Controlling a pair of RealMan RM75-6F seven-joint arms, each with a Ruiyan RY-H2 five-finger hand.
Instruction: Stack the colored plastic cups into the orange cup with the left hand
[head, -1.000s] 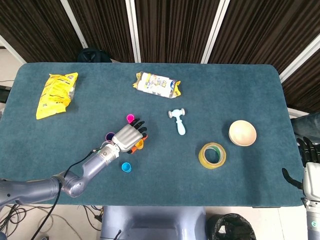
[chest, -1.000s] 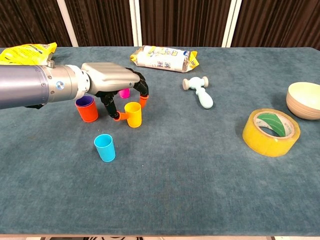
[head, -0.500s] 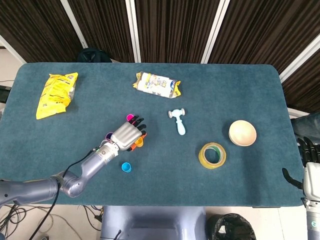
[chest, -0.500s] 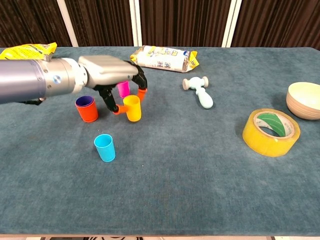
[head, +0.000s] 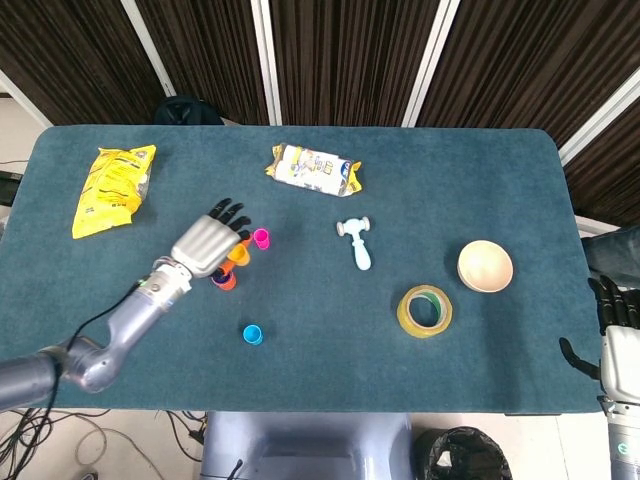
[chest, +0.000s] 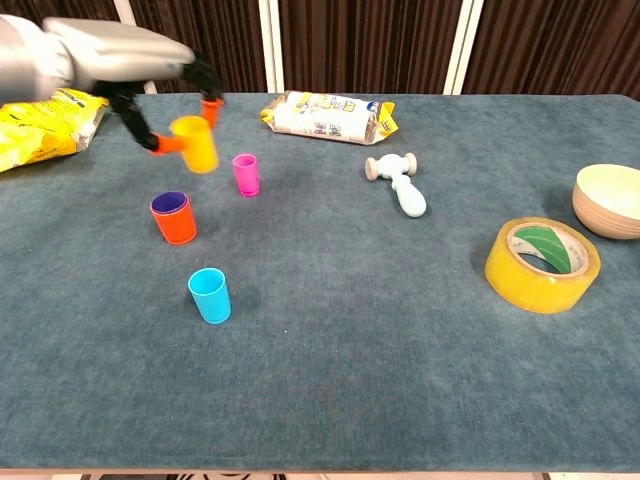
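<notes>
My left hand (chest: 120, 55) is lifted high above the table and holds a yellow cup (chest: 195, 143) in its fingers, tilted. In the head view that hand (head: 207, 243) hovers just above and left of the orange cup (head: 226, 281), with the yellow cup (head: 240, 254) peeking out under the fingers. The orange cup (chest: 174, 218) stands upright with a purple cup nested inside. A pink cup (chest: 246, 174) stands to its right and further back. A blue cup (chest: 210, 295) stands alone nearer the front. My right hand (head: 616, 328) hangs off the table's right edge, holding nothing.
A toy hammer (chest: 398, 184) lies mid-table. A yellow tape roll (chest: 542, 265) and a cream bowl (chest: 610, 198) sit on the right. A white snack packet (chest: 330, 117) lies at the back, and a yellow chip bag (chest: 40, 125) at the far left.
The left hand has lifted the yellow cup off the table and carried it up and to the left, towards the orange cup. The pink cup is now uncovered.
</notes>
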